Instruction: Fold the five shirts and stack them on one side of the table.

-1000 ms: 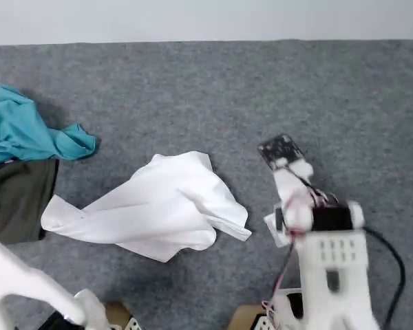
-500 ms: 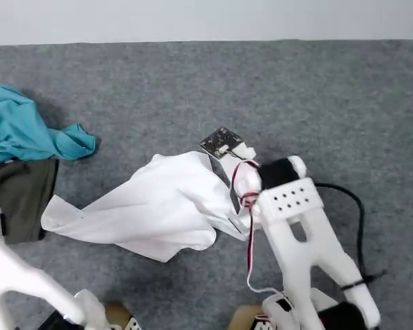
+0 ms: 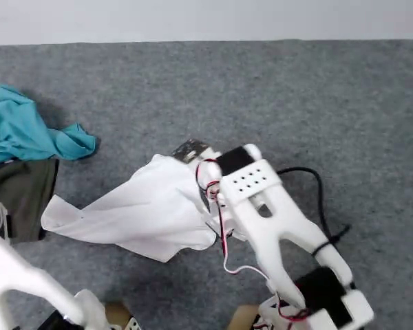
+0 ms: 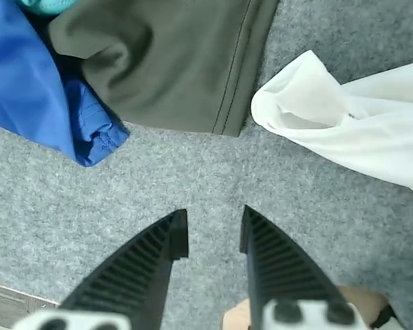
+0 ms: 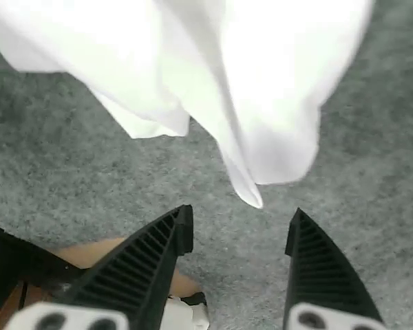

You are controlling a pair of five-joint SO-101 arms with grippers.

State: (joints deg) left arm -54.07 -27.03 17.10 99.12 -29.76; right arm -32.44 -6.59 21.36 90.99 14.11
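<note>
A crumpled white shirt (image 3: 141,206) lies in the middle of the grey table. My right arm (image 3: 251,182) stretches over the shirt's right edge. Its gripper (image 5: 241,213) is open and points down, with a corner of the white shirt (image 5: 193,62) just beyond the fingertips and nothing between them. My left gripper (image 4: 212,218) is open over bare table near the front left, between the dark olive shirt (image 4: 165,62) and the white shirt's sleeve end (image 4: 296,103). A teal shirt (image 3: 20,127) and the olive shirt (image 3: 17,196) lie piled at the left edge.
A blue shirt (image 4: 27,82) lies partly under the olive one. The left arm (image 3: 14,275) stands at the front left corner. A black cable (image 3: 316,192) loops beside the right arm. Bare grey table (image 3: 316,103) spreads to the right and behind.
The right arm has swung left from bare table to above the white shirt's right edge. The shirts have not moved.
</note>
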